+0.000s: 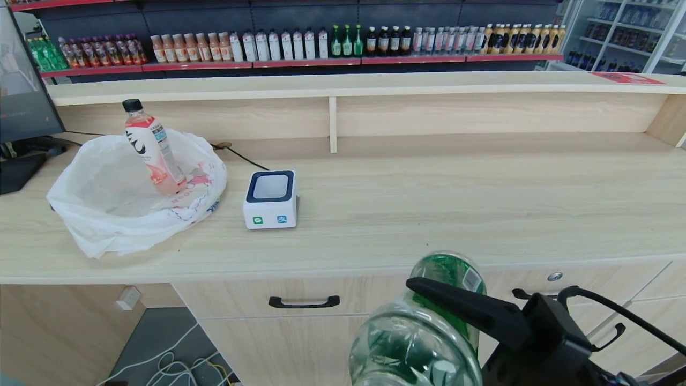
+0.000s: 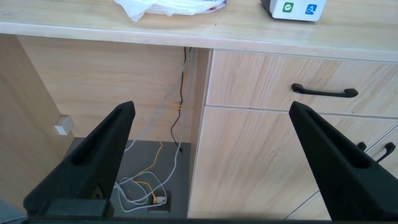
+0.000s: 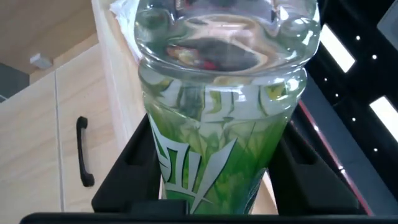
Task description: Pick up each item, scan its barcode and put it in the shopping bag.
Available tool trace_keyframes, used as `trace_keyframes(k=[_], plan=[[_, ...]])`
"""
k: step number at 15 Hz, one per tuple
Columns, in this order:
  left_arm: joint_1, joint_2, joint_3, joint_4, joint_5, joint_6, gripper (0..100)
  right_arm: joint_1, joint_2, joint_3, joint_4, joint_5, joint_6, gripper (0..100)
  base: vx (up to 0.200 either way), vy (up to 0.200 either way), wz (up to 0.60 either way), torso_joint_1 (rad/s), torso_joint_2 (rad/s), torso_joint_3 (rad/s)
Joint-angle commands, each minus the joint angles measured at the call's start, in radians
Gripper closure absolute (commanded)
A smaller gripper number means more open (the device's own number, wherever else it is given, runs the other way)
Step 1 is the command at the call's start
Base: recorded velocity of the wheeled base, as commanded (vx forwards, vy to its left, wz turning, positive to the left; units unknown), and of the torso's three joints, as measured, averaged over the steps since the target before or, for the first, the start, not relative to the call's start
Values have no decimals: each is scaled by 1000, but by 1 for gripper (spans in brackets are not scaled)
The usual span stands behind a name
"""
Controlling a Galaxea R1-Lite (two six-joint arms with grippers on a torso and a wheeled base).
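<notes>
Clamped in your right gripper, the green bottle awaits the scanner; the pink bottle already stands in the shopping bag, and your left gripper hangs open.

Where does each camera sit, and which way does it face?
Head view: on the head, facing down at the counter, scanner and shopping bag; right end effector at its lower edge.
Left wrist view: on that wrist, facing the drawers; open left end effector frames it.
Right wrist view: on that wrist, facing along the green bottle its end effector holds.
Shared: scanner, in head and left wrist views.
</notes>
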Motion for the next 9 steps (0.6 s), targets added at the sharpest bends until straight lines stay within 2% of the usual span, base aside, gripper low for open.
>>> trace_keyframes(k=[1,9], plan=[[0,0,0,0,0,-1,0,-9,-19,-5,-1,14,-12,100,0,0,0,0,0,0],[0,0,0,0,0,-1,0,-26,-108,-22,-1,-25,-275,100,0,0,0,0,0,0]])
